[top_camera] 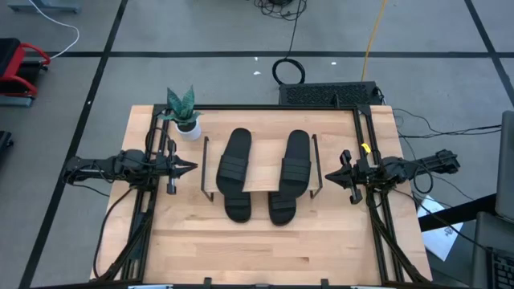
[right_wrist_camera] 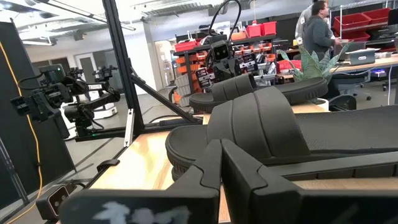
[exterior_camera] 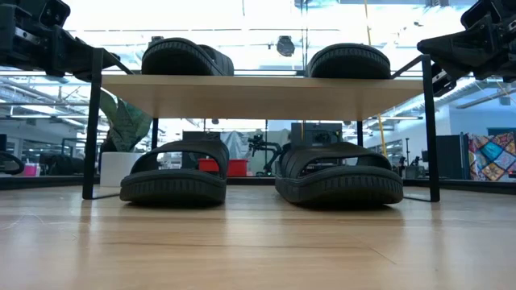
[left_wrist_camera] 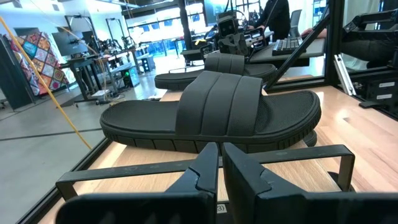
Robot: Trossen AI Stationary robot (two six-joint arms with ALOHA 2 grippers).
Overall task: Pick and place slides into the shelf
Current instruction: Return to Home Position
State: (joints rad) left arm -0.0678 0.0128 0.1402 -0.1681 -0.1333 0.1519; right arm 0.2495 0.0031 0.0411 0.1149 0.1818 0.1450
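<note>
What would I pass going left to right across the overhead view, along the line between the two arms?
left tool → left top slide → right top slide → right tool

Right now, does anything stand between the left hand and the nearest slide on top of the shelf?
Yes: the shelf's thin black side frame crosses between the left hand and that slide. Nothing else visible does.

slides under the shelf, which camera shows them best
The low view: both lower slides sit in full side by side on the table under the shelf. From the high view the shelf and the upper slides cover most of them. The wrist views look across the shelf top at the upper pair.
</note>
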